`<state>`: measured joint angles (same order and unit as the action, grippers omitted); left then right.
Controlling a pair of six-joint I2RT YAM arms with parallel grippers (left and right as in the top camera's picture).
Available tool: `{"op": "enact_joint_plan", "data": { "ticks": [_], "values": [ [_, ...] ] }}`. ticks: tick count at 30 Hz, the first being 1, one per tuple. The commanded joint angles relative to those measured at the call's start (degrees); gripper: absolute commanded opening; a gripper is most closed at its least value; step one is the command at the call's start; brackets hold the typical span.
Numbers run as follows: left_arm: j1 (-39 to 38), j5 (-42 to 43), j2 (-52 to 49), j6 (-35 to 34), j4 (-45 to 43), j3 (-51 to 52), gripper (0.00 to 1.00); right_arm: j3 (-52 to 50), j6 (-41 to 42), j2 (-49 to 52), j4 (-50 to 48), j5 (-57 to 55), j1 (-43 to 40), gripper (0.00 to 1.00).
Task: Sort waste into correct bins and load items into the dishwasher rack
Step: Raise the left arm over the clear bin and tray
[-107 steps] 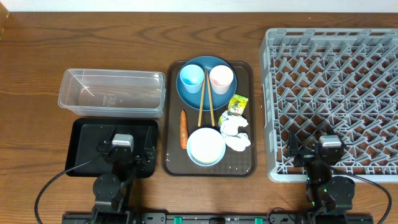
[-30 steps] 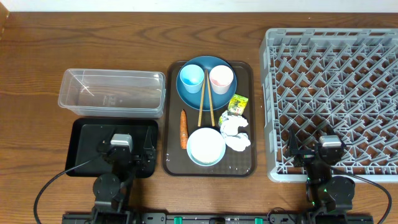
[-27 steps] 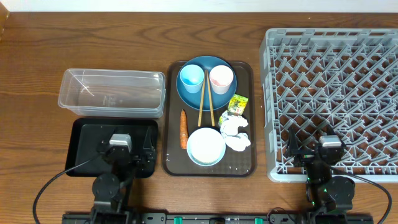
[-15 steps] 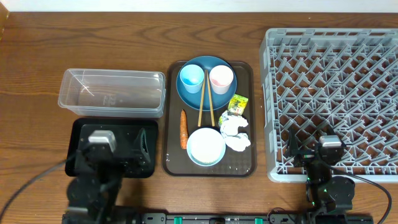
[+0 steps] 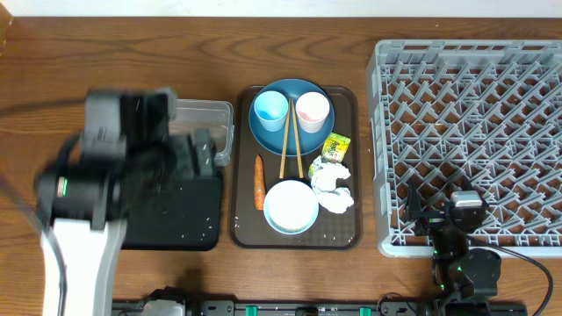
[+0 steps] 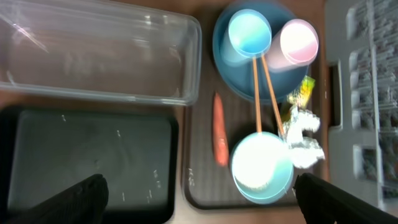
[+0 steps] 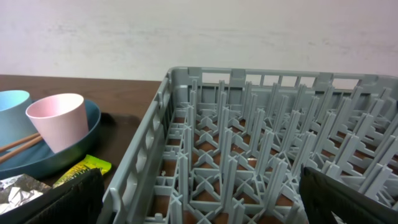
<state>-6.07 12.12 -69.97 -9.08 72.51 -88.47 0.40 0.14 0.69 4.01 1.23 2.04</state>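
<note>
- The left arm (image 5: 105,175) is a big blur over the left of the desk (image 5: 176,61). In the overhead view it covers most of the clear tub (image 6: 93,56), and only the tub's right end peeks out.
- The left gripper (image 6: 199,196) is spread wide and empty, high above the black tray (image 6: 87,162), which sits just in front of the tub.
- The right gripper (image 7: 199,199) is also released, with its jaws wide apart and nothing in them, low at the near edge of the grey rack (image 5: 474,132).
- Between the bins and the rack sits the brown serving tray (image 5: 347,233).
- At its far end, the blue plate (image 5: 309,132) carries the light-blue cup (image 5: 270,109) and the pink cup (image 5: 312,110) side by side.
- The chopsticks (image 5: 284,140) run from the plate towards the bowl (image 5: 291,207).
- The carrot (image 5: 259,183) lies just left of the bowl.
- The tissue (image 5: 334,189) lies at the bowl's right, with the wrapper (image 5: 335,146) just beyond it.
- The wrapper's print is too small to read, and the left wrist view is soft.
</note>
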Motion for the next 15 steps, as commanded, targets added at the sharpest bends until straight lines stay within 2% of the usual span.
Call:
{"op": "enact_joint_plan", "data": {
  "ticks": [1,4,7,10,13,15],
  "values": [
    [-0.57,3.91,-6.54,-0.26,2.1,-7.43,0.98,-0.11,-0.85,-0.31,0.26,-0.37,-0.24,0.99],
    [-0.55,10.4,-10.01,-0.9,1.86,-8.63,0.98,-0.11,-0.85,-0.31,0.26,-0.37,-0.24,0.99],
    [-0.57,11.26,-12.13,-0.9,1.11,-8.59,0.99,-0.11,-0.85,-0.31,0.26,-0.37,-0.24,0.99],
    [-0.57,11.23,-14.19,-1.03,0.28,-8.52,0.78,-0.11,-0.85,-0.31,0.26,-0.37,-0.24,0.99],
    [-0.57,10.01,-15.41,-1.42,0.55,-8.52,0.7,-0.11,-0.85,-0.31,0.26,-0.37,-0.24,0.99],
    [-0.68,6.12,-15.67,-2.71,0.74,-8.52,0.69,-0.11,-0.85,-0.31,0.26,-0.37,-0.24,0.99]
  ]
}}
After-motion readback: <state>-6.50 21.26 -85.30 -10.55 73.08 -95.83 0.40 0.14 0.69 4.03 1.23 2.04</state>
